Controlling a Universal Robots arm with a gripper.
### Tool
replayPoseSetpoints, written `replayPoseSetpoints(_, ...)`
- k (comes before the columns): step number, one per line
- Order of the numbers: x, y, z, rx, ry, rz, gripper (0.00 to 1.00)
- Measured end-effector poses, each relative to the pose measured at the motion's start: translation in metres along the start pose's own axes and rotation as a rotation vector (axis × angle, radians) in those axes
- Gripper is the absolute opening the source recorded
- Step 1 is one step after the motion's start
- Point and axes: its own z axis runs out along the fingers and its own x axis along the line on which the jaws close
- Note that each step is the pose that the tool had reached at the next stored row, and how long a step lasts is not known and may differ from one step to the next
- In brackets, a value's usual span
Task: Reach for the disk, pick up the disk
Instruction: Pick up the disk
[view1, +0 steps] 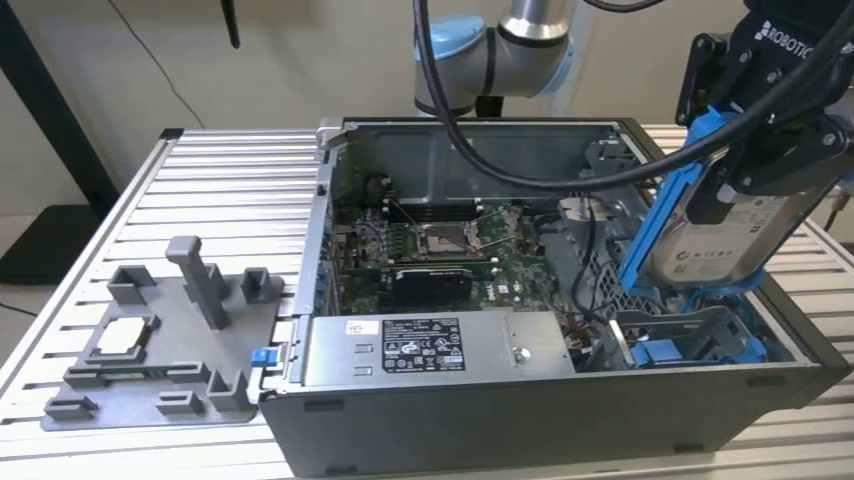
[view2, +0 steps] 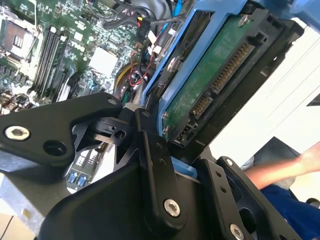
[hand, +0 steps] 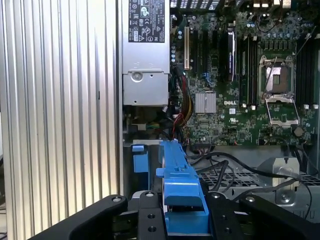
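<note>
Gripper (view1: 747, 150) clenched on the disk (view1: 727, 240), holding it tilted in the air above the open computer case (view1: 534, 420), over the blue bay (view1: 694, 345) at the exterior view's right.

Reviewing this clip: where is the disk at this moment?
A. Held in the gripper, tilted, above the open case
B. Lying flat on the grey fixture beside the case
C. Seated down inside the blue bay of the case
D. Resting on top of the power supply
A: in the exterior view the gripper is clamped on the disk, which hangs tilted in its blue frame above the open computer case.
</note>
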Motion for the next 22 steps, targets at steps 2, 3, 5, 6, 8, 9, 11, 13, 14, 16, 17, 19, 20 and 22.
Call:
replayPoseSetpoints(2, 0.0027, -0.0027, 0.003, 0.0, 0.0001, 0.0, 0.0)
replayPoseSetpoints(3, 0.0043, -0.0037, 0.0046, 0.0, -0.0002, 0.001, 0.0)
replayPoseSetpoints(5, 0.0076, -0.0041, 0.0104, 0.0001, -0.0002, 0.004, 0.0)
replayPoseSetpoints(6, 0.008, -0.0042, 0.0123, 0.0001, -0.0002, 0.004, 0.0)
replayPoseSetpoints(8, 0.0084, -0.0044, 0.0158, 0.0001, -0.0003, 0.004, 0.0)
replayPoseSetpoints(9, 0.0085, -0.0047, 0.0178, 0.0001, -0.0003, 0.004, 0.0)
replayPoseSetpoints(11, 0.0085, -0.0076, 0.0209, 0.0001, -0.0005, 0.005, 0.0)
replayPoseSetpoints(13, 0.0086, -0.0146, 0.0262, 0.0001, -0.0013, 0.006, 0.0)
replayPoseSetpoints(14, 0.0086, -0.016, 0.0273, 0.0001, -0.0012, 0.007, 0.0)
replayPoseSetpoints(16, 0.0085, -0.0192, 0.0289, 0.0001, -0.0013, 0.007, 0.0)
replayPoseSetpoints(17, 0.0085, -0.0195, 0.0288, 0.0001, -0.0012, 0.007, 0.0)
replayPoseSetpoints(19, 0.0085, -0.0195, 0.0289, 0.0001, -0.0012, 0.007, 0.0)
replayPoseSetpoints(20, 0.0085, -0.0195, 0.0289, 0.0001, -0.0012, 0.007, 0.0)
replayPoseSetpoints(22, 0.0085, -0.0197, 0.029, 0.0001, -0.0014, 0.007, 0.0)
